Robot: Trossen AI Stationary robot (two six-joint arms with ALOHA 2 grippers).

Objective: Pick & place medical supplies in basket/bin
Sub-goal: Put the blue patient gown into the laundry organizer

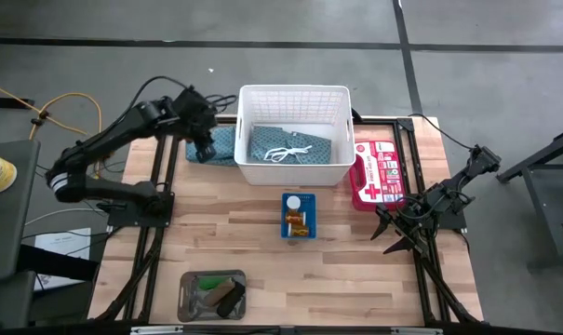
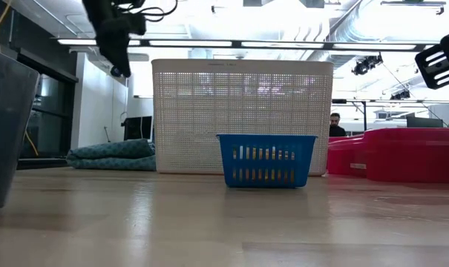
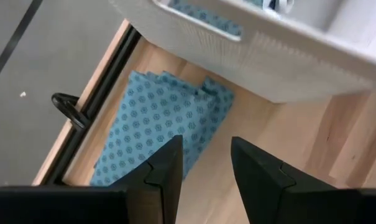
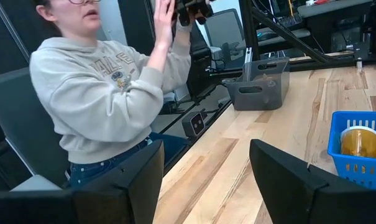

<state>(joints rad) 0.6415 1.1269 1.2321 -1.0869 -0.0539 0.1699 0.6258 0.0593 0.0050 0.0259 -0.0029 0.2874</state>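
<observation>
The white grid-sided basket (image 1: pixel 292 100) stands at the table's far middle, and one teal patterned cloth with white strings (image 1: pixel 287 149) lies inside it. A second teal cloth (image 1: pixel 223 145) (image 3: pixel 153 121) lies flat on the table against the basket's left side. My left gripper (image 1: pixel 204 141) (image 3: pixel 203 167) hangs open above this cloth, well clear of it in the low view (image 2: pixel 116 41). My right gripper (image 1: pixel 398 237) (image 4: pixel 206 180) waits open at the table's right edge. The grey tray (image 1: pixel 186 296) at the near edge holds dark and green rolls.
A small blue basket (image 1: pixel 299 215) (image 2: pixel 267 159) holding a white disc and orange vials stands at the table's middle. A red first-aid case (image 1: pixel 378 173) lies right of the white basket. A person in a grey sweatshirt (image 4: pixel 94 93) stands beyond the table's edge.
</observation>
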